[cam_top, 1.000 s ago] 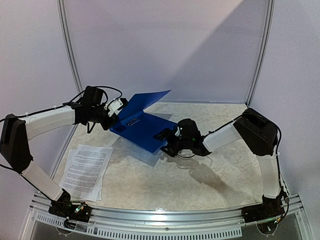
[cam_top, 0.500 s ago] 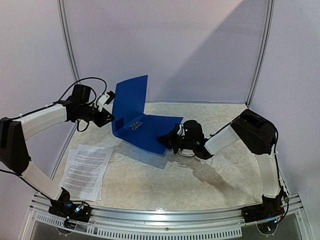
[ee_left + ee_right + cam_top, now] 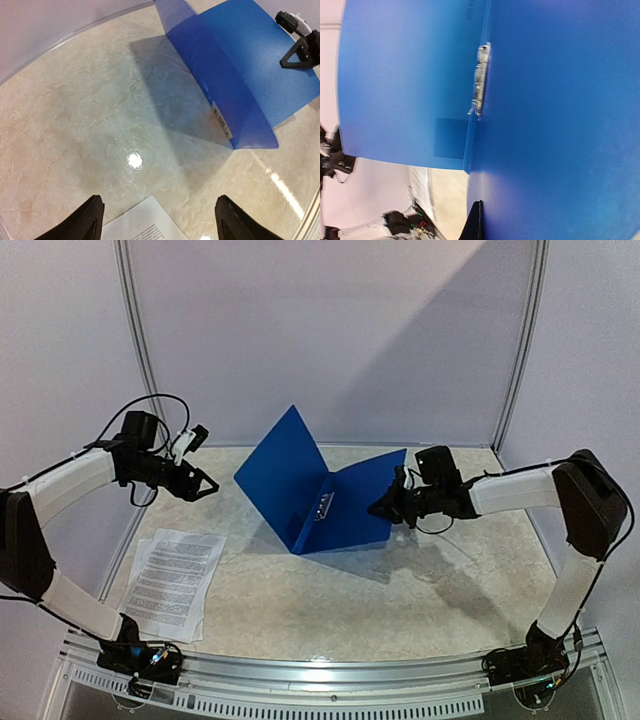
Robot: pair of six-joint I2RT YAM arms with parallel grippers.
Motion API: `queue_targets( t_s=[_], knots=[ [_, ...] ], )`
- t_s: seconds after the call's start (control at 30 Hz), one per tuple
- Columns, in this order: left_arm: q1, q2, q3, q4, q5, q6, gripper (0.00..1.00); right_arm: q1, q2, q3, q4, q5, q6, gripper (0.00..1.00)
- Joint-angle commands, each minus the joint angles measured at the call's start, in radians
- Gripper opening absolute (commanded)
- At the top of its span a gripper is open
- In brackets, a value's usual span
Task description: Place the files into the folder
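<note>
The left fingers (image 3: 87,222) stand wide apart, holding nothing, above the tabletop (image 3: 75,125). A corner of the printed sheets (image 3: 175,580) lies between and below their tips. Well to their right the blue folder (image 3: 285,480) stands open in a V, with a metal clip (image 3: 480,80) at its spine. The right fingers (image 3: 384,508) are closed, apparently pinching the edge of its right cover.

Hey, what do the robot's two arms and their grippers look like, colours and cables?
The left arm and right arm have white tubular links joined by bulky black joints. The left gripper and right gripper are black with tapered fingers. A thin black cable loops above the left wrist.
</note>
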Motion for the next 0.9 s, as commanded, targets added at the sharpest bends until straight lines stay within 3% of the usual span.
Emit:
queue_targets(
  t_s=[0.0, 0.17, 0.33, 0.47, 0.63, 0.73, 0.87],
  knots=[
    [0.006, -0.079, 0.053, -0.147, 0.011, 0.078, 0.77, -0.016, -0.118, 0.123, -0.582, -0.016, -0.362, 0.0],
    [0.005, -0.094, 0.136, -0.247, 0.036, 0.113, 0.77, -0.017, -0.199, 0.224, -0.859, -0.098, -0.608, 0.0],
    [-0.043, -0.094, 0.183, -0.309, 0.091, 0.101, 0.78, -0.016, -0.211, 0.277, -1.055, -0.05, -0.732, 0.03],
    [-0.144, -0.083, 0.171, -0.304, 0.082, 0.108, 0.79, -0.016, -0.223, 0.252, -1.02, -0.049, -0.702, 0.07],
    [-0.258, 0.036, 0.101, -0.251, -0.017, 0.167, 0.78, -0.039, -0.221, 0.236, -1.036, 0.064, -0.674, 0.12],
    [-0.262, 0.154, 0.096, -0.238, -0.048, 0.162, 0.75, -0.081, -0.217, 0.177, -1.025, 0.126, -0.655, 0.24],
    [-0.261, 0.225, 0.093, -0.214, -0.02, 0.133, 0.81, -0.109, -0.204, 0.081, -0.965, 0.23, -0.625, 0.41]
  ],
)
